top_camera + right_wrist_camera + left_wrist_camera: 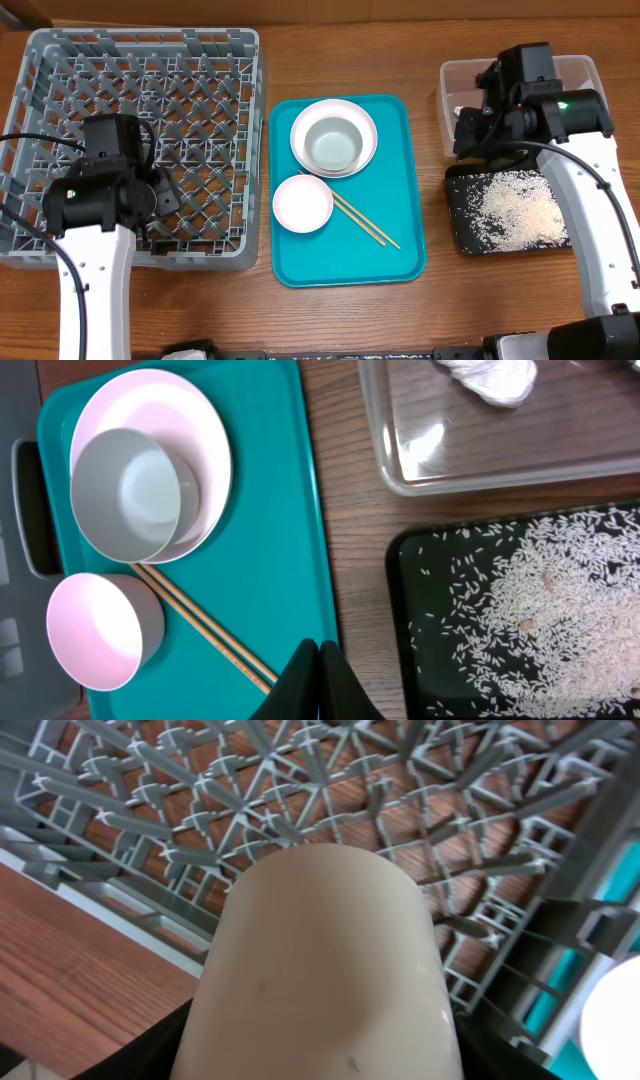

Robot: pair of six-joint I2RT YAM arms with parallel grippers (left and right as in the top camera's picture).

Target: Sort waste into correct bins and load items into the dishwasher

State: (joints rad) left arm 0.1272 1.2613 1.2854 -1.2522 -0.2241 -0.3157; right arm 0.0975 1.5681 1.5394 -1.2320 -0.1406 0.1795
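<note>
Grey plastic lattice of the dish rack takes up the left of the wooden table. The left arm hangs over its lower middle part and hides its own fingers from above. In the left wrist view the small white cup fills most of the picture. The left gripper pinches it from both sides, with dark finger edges showing at either lower corner. The cup blocks all but the rack behind it, a strip of table at the left, and part of the teal tray and white bowl at the right.

Just right of the rack lies the teal serving tray. On its upper part sits the white plate, with the grey bowl standing inside it. The white bowl sits just below, close against the plate's rim. The chopsticks lie together on a slant from under that rim toward the tray's lower right.

At the right stands the clear tub, holding the white crumpled scrap near its left side. The black tray lies directly below the tub, with loose rice grains scattered over it. The right arm crosses above both, covering part of the tub and the black tray's upper edge. The right gripper has its tips pressed together with nothing between them, to the right of the teal tray.
</note>
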